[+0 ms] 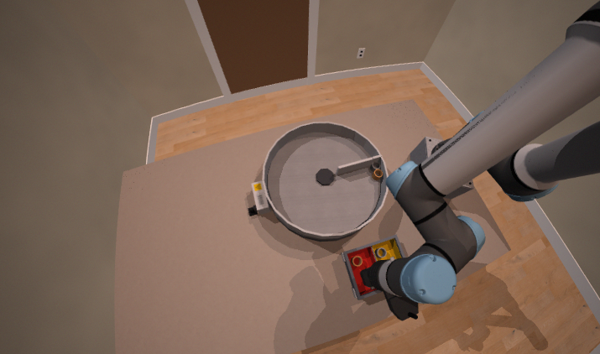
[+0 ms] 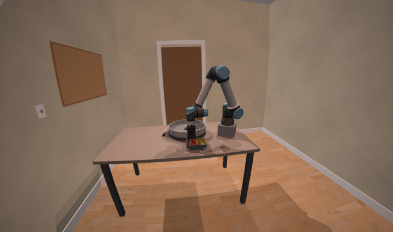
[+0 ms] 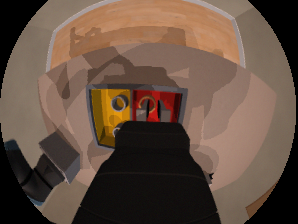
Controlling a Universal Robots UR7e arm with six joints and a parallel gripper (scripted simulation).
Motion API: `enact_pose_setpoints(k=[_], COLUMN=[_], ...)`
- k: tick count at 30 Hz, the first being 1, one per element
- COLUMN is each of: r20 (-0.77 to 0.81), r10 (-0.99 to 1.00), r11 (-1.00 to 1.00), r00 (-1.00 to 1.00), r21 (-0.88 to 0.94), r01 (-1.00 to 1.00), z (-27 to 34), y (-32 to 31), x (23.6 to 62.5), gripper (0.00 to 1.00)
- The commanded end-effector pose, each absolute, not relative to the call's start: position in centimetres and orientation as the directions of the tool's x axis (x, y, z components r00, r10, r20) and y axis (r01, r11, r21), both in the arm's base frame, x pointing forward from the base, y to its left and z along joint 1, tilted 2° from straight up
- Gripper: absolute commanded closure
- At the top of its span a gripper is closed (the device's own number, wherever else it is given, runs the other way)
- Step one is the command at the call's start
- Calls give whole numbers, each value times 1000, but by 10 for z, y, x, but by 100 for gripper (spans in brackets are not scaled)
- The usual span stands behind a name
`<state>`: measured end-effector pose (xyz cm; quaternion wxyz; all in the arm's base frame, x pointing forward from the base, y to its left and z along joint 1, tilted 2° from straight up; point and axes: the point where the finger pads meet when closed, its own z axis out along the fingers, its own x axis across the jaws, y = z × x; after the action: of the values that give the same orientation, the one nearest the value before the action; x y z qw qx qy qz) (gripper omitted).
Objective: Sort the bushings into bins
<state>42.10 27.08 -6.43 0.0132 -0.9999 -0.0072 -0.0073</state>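
Note:
My gripper [image 1: 366, 278] [image 2: 191, 138] [image 3: 153, 105] points down over the red bin [image 1: 352, 273] [image 3: 171, 100], its fingers partly apart with nothing visible between them. In the wrist view a bronze bushing [image 3: 140, 104] lies in the red bin beneath and beside the fingers. In the top view another bronze bushing [image 1: 353, 264] lies in the turntable-side part of that bin. The yellow bin [image 1: 396, 249] [image 3: 99, 110] holds two steel bushings, one [image 3: 113, 104] at the front and one [image 1: 377, 252] at the turntable side. On the turntable [image 1: 310, 206], a bronze bushing [image 1: 378, 178] and a steel bushing [image 1: 375, 163] sit at the right wall.
A straight bar [image 1: 358, 164] crosses the turntable's right side above those bushings, and a dark hub [image 1: 324, 177] is at its centre. A tall rim [image 1: 265, 175] surrounds it. A small box with a yellow label [image 1: 259, 195] is at its left. My arm's base stands to the right.

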Motion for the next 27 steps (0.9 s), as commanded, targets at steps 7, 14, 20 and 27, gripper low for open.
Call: enact_pose_setpoints(k=[7, 14, 20, 27], r20=[16, 16, 16, 16], r10=[14, 14, 14, 14], r11=[-1000, -1000, -1000, -1000], r00=[1000, 1000, 1000, 1000], r21=[-27, -27, -27, -27], r01=[15, 15, 15, 15], z=[-60, -60, -58, -55], y=[271, 271, 271, 271], x=[421, 421, 421, 421], gripper=[58, 58, 58, 58])
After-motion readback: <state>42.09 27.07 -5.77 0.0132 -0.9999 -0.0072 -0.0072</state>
